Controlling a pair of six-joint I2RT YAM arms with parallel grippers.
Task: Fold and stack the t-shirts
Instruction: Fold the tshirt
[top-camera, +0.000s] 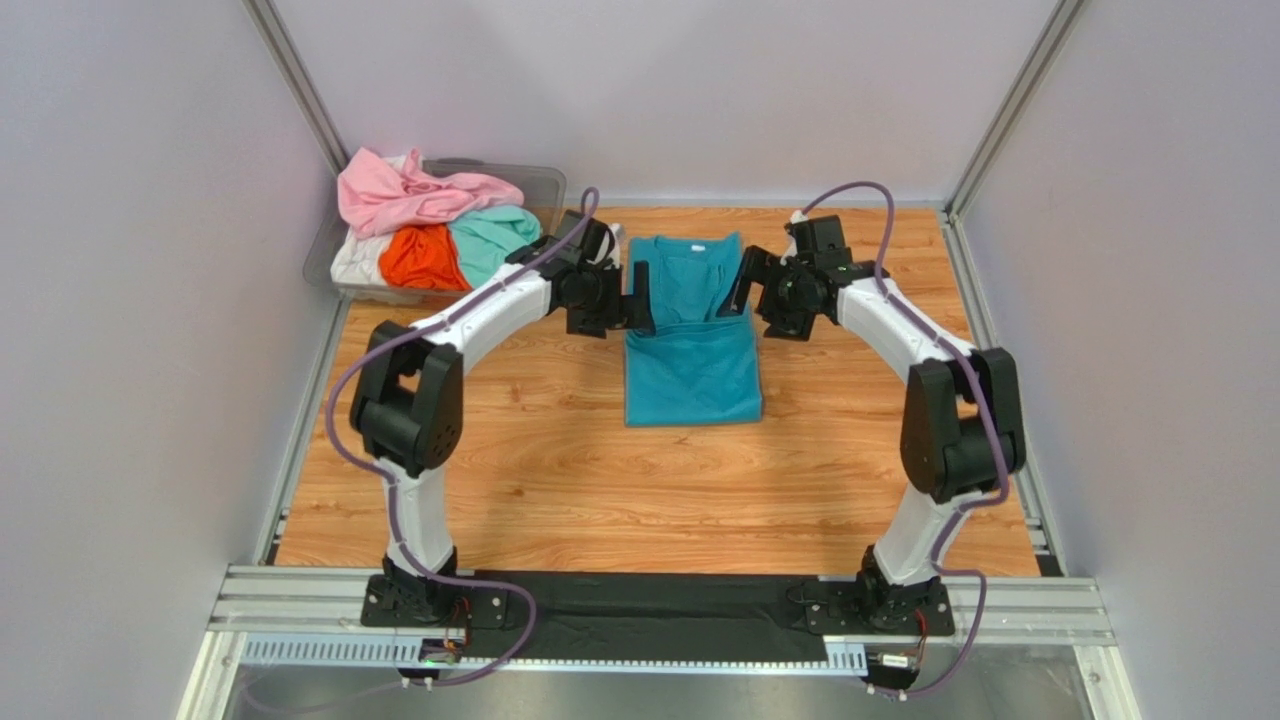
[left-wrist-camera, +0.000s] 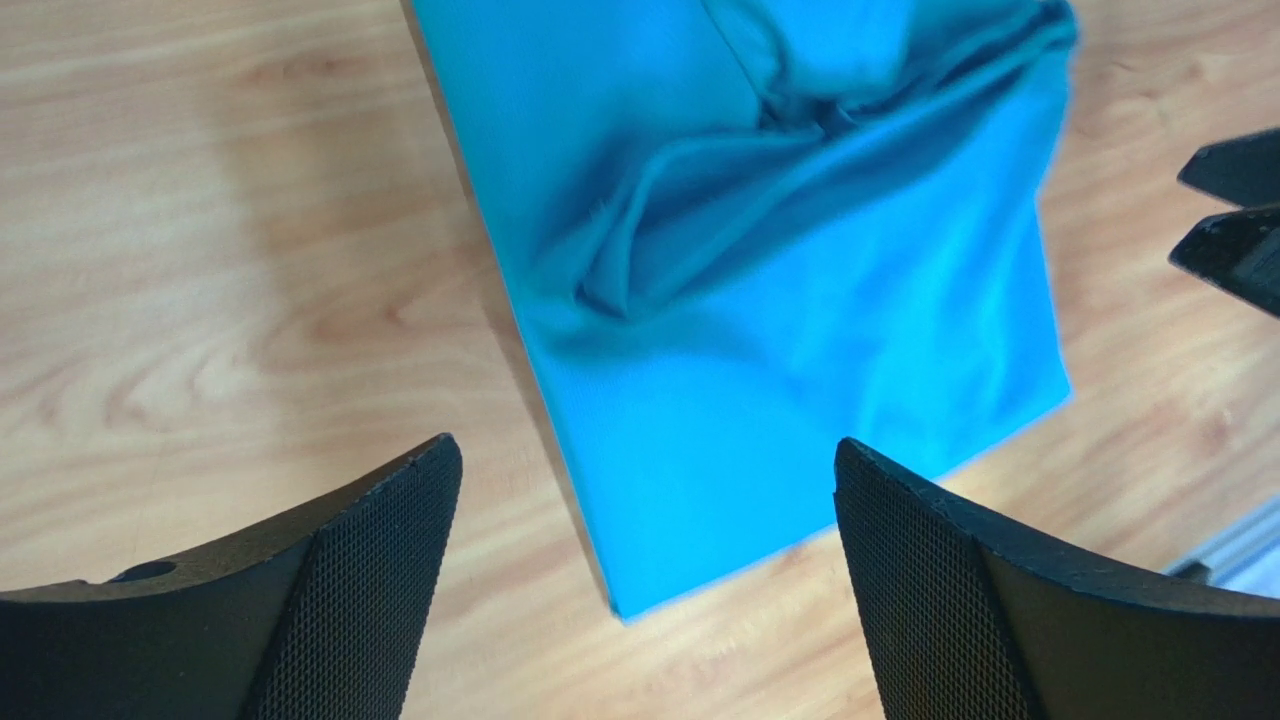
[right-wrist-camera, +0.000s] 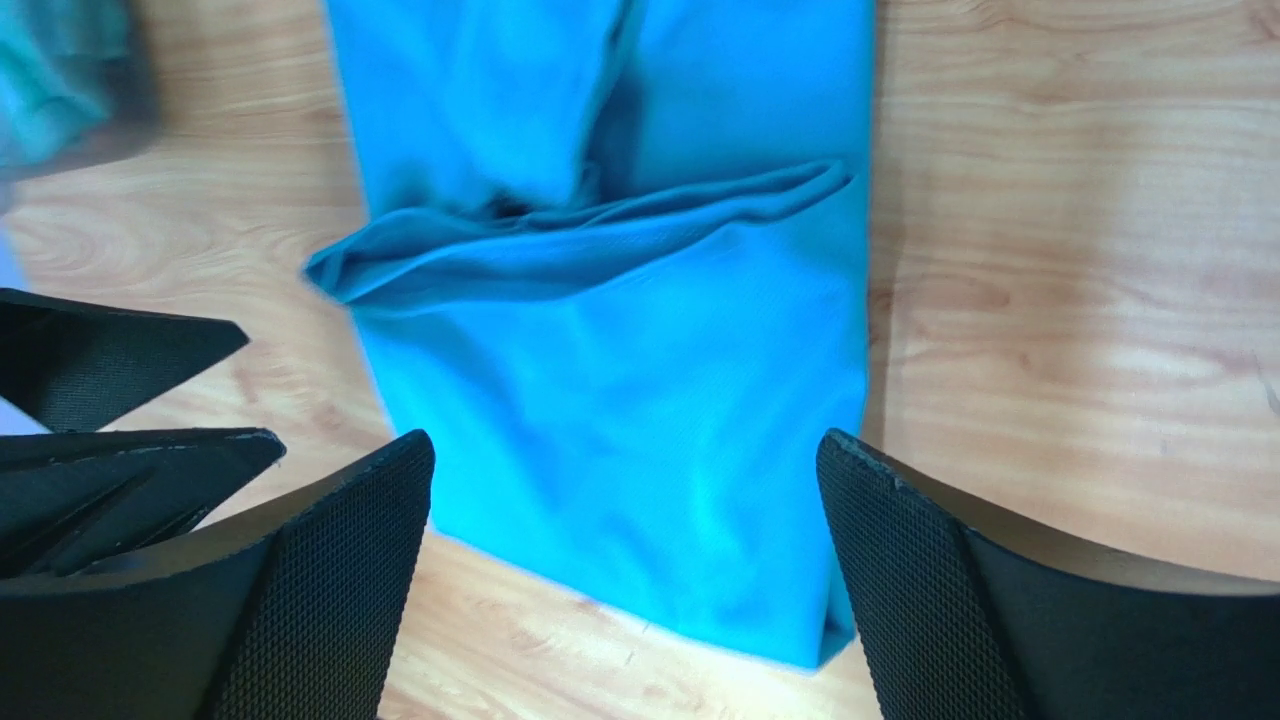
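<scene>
Teal shirt (top-camera: 691, 338) lies flat on the wood surface (top-camera: 526, 480), near the far middle. It is folded in from both sides into a long narrow shape, with its collar at the far end. I see my left end effector (top-camera: 628, 300) just beside its left edge and my right end effector (top-camera: 747, 285) just beside its right edge. Both have their fingers spread wide apart and hold nothing. In each wrist view a loose fold is bunched across the cloth. In the far left corner a pink shirt (top-camera: 413, 188), orange shirt (top-camera: 421, 258), mint shirt (top-camera: 496, 237) and white shirt (top-camera: 358, 258) sit heaped in a tub (top-camera: 526, 177).
</scene>
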